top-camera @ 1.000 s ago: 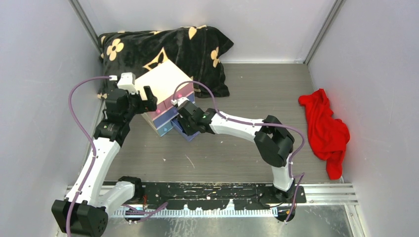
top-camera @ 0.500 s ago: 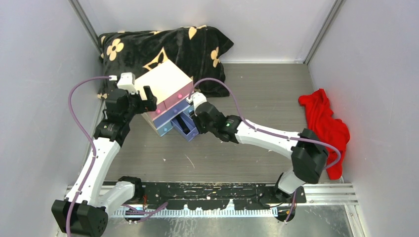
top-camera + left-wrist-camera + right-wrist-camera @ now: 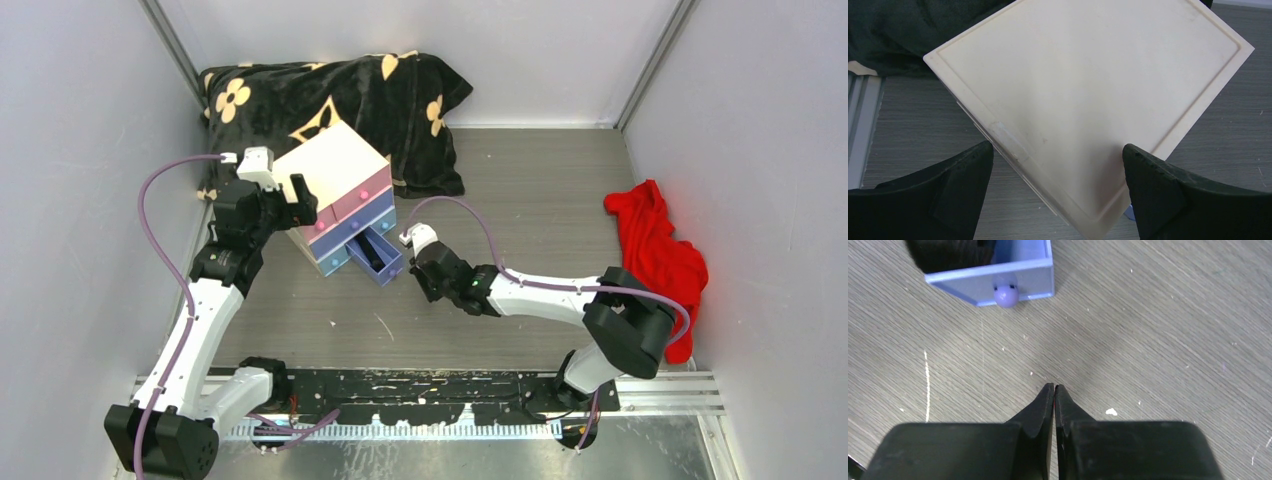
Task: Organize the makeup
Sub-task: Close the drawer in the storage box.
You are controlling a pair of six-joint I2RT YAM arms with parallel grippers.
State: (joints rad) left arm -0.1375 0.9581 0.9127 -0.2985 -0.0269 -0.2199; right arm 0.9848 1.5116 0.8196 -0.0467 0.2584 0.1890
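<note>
Overhead view of a grey wood-grain counter (image 3: pixel 520 200) with two robot arms mounted at its 6 o'clock edge. At 11 o'clock lies a soft black pillow with cream flower prints (image 3: pixel 330 95). Against it stands a small white plastic chest of drawers (image 3: pixel 330 165), turned cornerwise. At 3 o'clock a crumpled red cloth (image 3: pixel 660 260) lies well apart from everything else.

The chest's bottom drawer, a blue plastic drawer (image 3: pixel 384 270), stands pulled out toward 5 o'clock, and that is the line of its long axis. The pink and purple drawers above it look closed.

The left end effector (image 3: pixel 1055 165) hovers over the chest's flat white top with its jaws spread wide, holding nothing. The right end effector (image 3: pixel 1054 390) sits low over the bare counter, jaws pressed together and empty.

In the right wrist view the drawer's front wall lies between 11 and 12 o'clock from the fingertips, near but not touching, with its round purple knob (image 3: pixel 1006 293) facing them.

Inside the drawer sit dark makeup pieces (image 3: pixel 953 250), too shadowed to name singly. No other cosmetics show.

The right arm is the nearer to the drawer front, so a closing push would probably fall to it, driven toward 11 o'clock along the slide line.
</note>
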